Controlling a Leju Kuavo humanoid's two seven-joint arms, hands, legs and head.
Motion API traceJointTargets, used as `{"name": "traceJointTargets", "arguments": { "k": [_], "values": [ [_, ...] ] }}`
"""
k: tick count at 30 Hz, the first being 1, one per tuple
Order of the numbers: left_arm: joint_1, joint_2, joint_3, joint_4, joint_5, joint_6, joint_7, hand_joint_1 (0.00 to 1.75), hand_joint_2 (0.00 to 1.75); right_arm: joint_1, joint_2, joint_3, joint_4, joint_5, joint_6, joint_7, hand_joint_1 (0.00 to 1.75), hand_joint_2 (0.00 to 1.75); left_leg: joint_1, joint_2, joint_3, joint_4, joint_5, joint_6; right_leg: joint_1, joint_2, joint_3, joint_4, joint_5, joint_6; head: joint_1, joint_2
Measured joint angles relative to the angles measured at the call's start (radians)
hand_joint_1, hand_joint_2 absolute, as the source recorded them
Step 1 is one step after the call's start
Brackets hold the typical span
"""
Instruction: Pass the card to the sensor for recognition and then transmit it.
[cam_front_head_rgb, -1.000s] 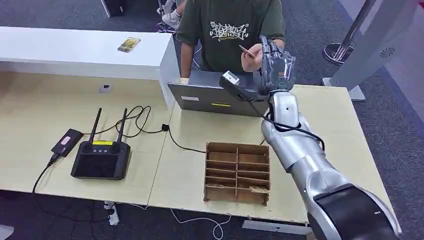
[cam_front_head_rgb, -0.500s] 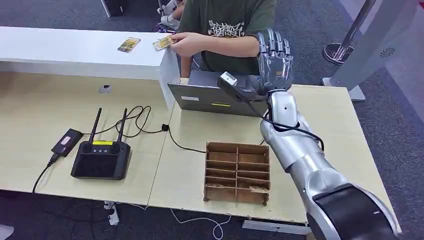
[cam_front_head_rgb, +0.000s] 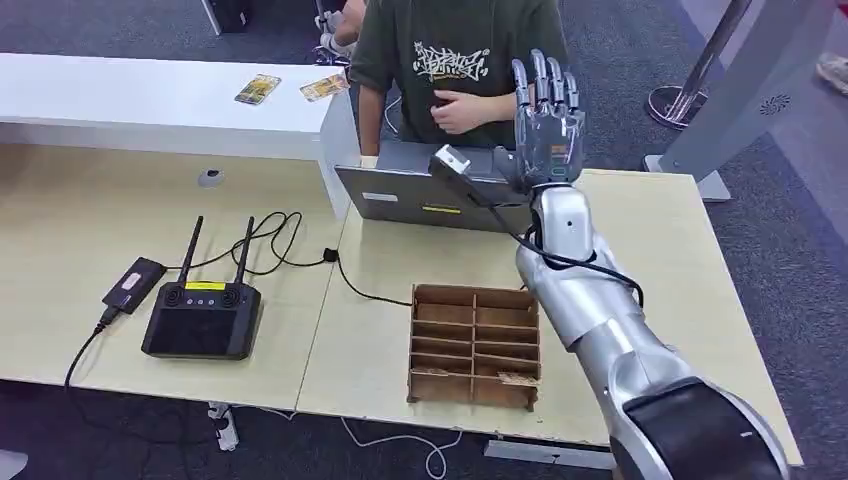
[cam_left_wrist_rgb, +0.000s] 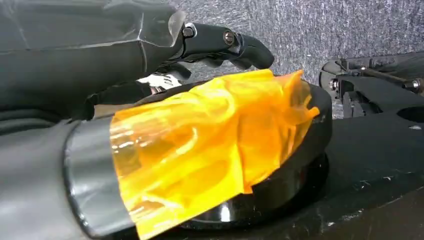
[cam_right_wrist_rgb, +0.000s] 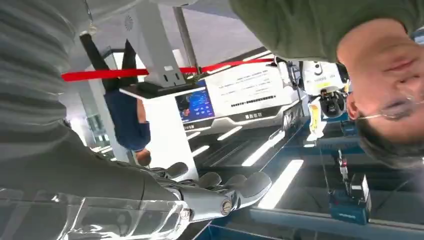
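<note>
Right hand (cam_front_head_rgb: 545, 120) raised above the far edge of the bench (cam_front_head_rgb: 660, 260), fingers (cam_front_head_rgb: 540, 82) straight and spread wide, nothing held; seen from the wrist with fingers (cam_right_wrist_rgb: 220, 182) stretched out flat towards the person (cam_front_head_rgb: 450, 60) in the green shirt. Left hand (cam_left_wrist_rgb: 150, 45) seen at close range from its wrist, one dark finger (cam_left_wrist_rgb: 225, 42) bent over an orange-wrapped part; wide or closed cannot be told.

Card (cam_front_head_rgb: 322, 87) lying flat on the white counter (cam_front_head_rgb: 150, 100), near its right end, just beside the person's sleeve. Second card (cam_front_head_rgb: 258, 89) lying further left on the same counter, apart from the first. Person's hand (cam_front_head_rgb: 458, 110) drawn in against the chest, behind the laptop (cam_front_head_rgb: 420, 195) at the far edge of the bench.

Wooden divider box (cam_front_head_rgb: 474, 346) at the near edge, beside the silver forearm. Black controller with two antennas (cam_front_head_rgb: 203, 315) towards the near left, cable looping away from it; small black device (cam_front_head_rgb: 133, 283) just left of it.
</note>
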Motion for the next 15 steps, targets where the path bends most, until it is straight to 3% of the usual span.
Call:
{"name": "traceJointTargets", "arguments": {
  "k": [12, 15],
  "values": [
    [0.001, 0.0, 0.0, 0.0, 0.018, 0.006, -0.002, 0.0, 0.0, 0.054, -0.028, 0.0, -0.149, -0.005, 0.001, -0.023, 0.0, 1.75, 0.0, 0.0, 0.0, 0.0, 0.0, 0.0, 0.0, 0.0, 0.0, 0.0, 0.0, 0.0, 0.0, 0.0],
    [0.002, 0.0, 0.0, 0.0, 0.022, 0.006, -0.006, 0.0, 0.0, 0.089, -0.03, -0.008, -0.207, -0.147, 0.011, -0.093, 0.0, 1.75, 0.0, 0.0, 0.0, 0.0, 0.0, 0.0, 0.0, 0.0, 0.0, 0.0, 0.0, 0.0, 0.0, 0.0]
  ]
}}
